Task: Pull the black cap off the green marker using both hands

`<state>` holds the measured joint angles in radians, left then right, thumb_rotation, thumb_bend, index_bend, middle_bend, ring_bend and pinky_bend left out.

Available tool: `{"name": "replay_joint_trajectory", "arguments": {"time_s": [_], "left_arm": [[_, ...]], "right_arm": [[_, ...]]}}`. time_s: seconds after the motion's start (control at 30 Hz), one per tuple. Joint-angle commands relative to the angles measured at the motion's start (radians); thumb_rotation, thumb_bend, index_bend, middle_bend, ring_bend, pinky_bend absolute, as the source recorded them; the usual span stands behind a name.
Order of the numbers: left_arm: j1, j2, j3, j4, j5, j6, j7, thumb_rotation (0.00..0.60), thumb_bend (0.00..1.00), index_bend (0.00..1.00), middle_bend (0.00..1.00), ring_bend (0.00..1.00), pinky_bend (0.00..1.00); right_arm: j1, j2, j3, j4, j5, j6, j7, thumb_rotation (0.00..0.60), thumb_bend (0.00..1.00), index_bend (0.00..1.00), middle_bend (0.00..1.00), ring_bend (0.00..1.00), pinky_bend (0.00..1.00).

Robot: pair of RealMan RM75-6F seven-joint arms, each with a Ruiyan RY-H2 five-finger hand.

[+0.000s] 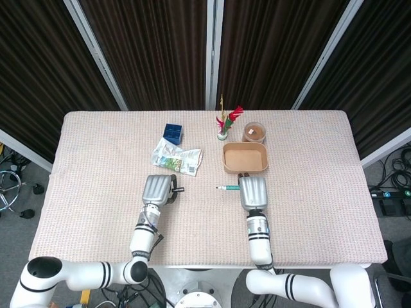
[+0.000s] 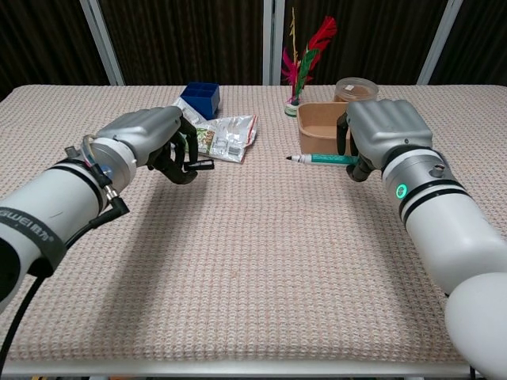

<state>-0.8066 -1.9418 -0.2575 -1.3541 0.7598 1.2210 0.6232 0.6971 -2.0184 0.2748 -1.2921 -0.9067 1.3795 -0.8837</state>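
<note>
The cap is already off. The green marker (image 2: 323,159) is held level in the right hand (image 2: 382,135), its bare tip pointing toward the left hand (image 2: 150,138), in which the black cap (image 2: 200,165) is pinched between curled fingers. The two pieces are well apart above the worktop (image 2: 261,261), so the pulling step is judged finished; what is called for next, if anything, is only that both pieces be set down gently without the exposed tip being dragged over the woven cloth. Beyond the hands, a crumpled snack packet (image 1: 178,158), a blue box (image 1: 172,133), a brown tray (image 1: 244,158), a small round tub (image 1: 254,132) and a feather ornament (image 1: 225,122) are seen. Nothing is found between the hands.
</note>
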Motion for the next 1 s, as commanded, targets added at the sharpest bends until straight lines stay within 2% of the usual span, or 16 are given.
{"name": "replay_joint_trajectory", "arguments": {"time_s": [0.03,0.13,0.23,0.4,0.57,0.67,0.73,0.8,0.87,0.9,0.93,1.0], "left_arm": [[0.000,0.004,-0.012,-0.004,-0.024,-0.024,0.015,0.600,0.37,0.56,0.59,0.54,0.56],[0.007,0.029,-0.014,-0.025,-0.028,-0.048,0.014,0.600,0.22,0.42,0.51,0.46,0.50],[0.014,0.048,-0.009,-0.037,-0.007,-0.043,0.012,0.600,0.15,0.35,0.47,0.42,0.47],[0.034,0.081,-0.010,-0.071,0.000,-0.029,0.010,0.600,0.12,0.34,0.45,0.41,0.45],[0.081,0.138,-0.015,-0.135,0.029,0.029,-0.024,0.600,0.12,0.34,0.45,0.41,0.44],[0.133,0.189,0.002,-0.185,0.088,0.099,-0.064,0.600,0.12,0.34,0.45,0.41,0.41],[0.178,0.232,0.031,-0.217,0.150,0.156,-0.094,0.600,0.11,0.33,0.44,0.39,0.38],[0.219,0.268,0.066,-0.235,0.216,0.210,-0.124,0.600,0.11,0.32,0.41,0.36,0.33],[0.271,0.303,0.111,-0.245,0.294,0.269,-0.170,0.600,0.11,0.31,0.36,0.30,0.28],[0.292,0.313,0.132,-0.244,0.331,0.291,-0.198,0.600,0.11,0.30,0.33,0.26,0.24],[0.320,0.323,0.162,-0.236,0.385,0.322,-0.241,0.600,0.11,0.28,0.27,0.21,0.20],[0.369,0.321,0.219,-0.193,0.486,0.391,-0.292,0.600,0.11,0.26,0.18,0.12,0.12]], "right_arm": [[0.009,-0.010,0.007,0.011,-0.001,-0.018,-0.008,0.600,0.31,0.64,0.56,0.87,0.95],[0.013,-0.007,0.006,0.008,0.002,-0.038,-0.020,0.600,0.27,0.59,0.52,0.86,0.95],[0.009,0.004,0.008,-0.013,0.009,-0.050,-0.030,0.600,0.18,0.48,0.42,0.86,0.95],[-0.012,0.036,0.002,-0.073,0.007,-0.032,-0.041,0.600,0.12,0.39,0.36,0.86,0.95],[-0.067,0.120,-0.016,-0.199,-0.021,0.021,-0.015,0.600,0.12,0.38,0.36,0.86,0.95],[-0.130,0.198,-0.047,-0.304,-0.096,0.090,0.061,0.600,0.11,0.38,0.38,0.85,0.95],[-0.185,0.264,-0.080,-0.362,-0.172,0.153,0.133,0.600,0.11,0.38,0.39,0.83,0.94],[-0.235,0.328,-0.114,-0.393,-0.236,0.204,0.195,0.600,0.10,0.37,0.38,0.75,0.90],[-0.292,0.405,-0.160,-0.410,-0.295,0.248,0.261,0.600,0.09,0.34,0.36,0.59,0.84],[-0.316,0.437,-0.184,-0.411,-0.315,0.256,0.290,0.600,0.09,0.31,0.33,0.49,0.77],[-0.344,0.477,-0.223,-0.404,-0.342,0.256,0.332,0.600,0.09,0.27,0.29,0.37,0.63],[-0.387,0.541,-0.301,-0.379,-0.382,0.240,0.385,0.600,0.09,0.12,0.12,0.10,0.19]]}}
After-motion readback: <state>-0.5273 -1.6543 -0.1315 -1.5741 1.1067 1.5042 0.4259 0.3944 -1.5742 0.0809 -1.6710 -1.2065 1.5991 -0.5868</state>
